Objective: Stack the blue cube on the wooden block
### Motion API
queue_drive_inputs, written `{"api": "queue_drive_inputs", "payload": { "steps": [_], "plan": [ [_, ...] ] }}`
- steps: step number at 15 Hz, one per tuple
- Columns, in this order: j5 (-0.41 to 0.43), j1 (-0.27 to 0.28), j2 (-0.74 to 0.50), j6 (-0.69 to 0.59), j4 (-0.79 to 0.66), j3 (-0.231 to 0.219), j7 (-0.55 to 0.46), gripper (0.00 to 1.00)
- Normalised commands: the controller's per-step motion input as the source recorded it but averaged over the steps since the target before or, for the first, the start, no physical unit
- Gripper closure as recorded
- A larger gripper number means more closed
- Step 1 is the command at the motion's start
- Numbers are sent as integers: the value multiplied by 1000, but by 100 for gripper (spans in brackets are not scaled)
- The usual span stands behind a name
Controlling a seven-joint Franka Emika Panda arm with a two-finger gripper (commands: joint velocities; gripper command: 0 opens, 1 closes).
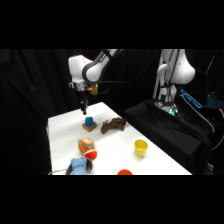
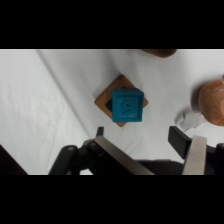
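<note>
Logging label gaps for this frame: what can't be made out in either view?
- Wooden block: the blue cube hides its top face, wrist view.
- Brown round object: cut off by the right edge, wrist view.
- Red object: cut off at the bottom, side view.

A small teal-blue cube (image 1: 89,121) sits on a tan wooden block (image 1: 90,127) on the white worktop (image 1: 150,162), with the end effector (image 1: 83,109) just above it. A dark brown irregular piece (image 1: 112,125) lies beside the stack, and a yellow cup (image 1: 141,148) stands well apart.
</note>
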Motion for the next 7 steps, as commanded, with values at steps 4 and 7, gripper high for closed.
{"api": "queue_drive_inputs", "payload": {
  "steps": [4,7],
  "plan": [
    [-50,77,-241,-303,49,-55,5,0],
    [-105,102,-152,-335,110,-77,103,0]
  ]
}}
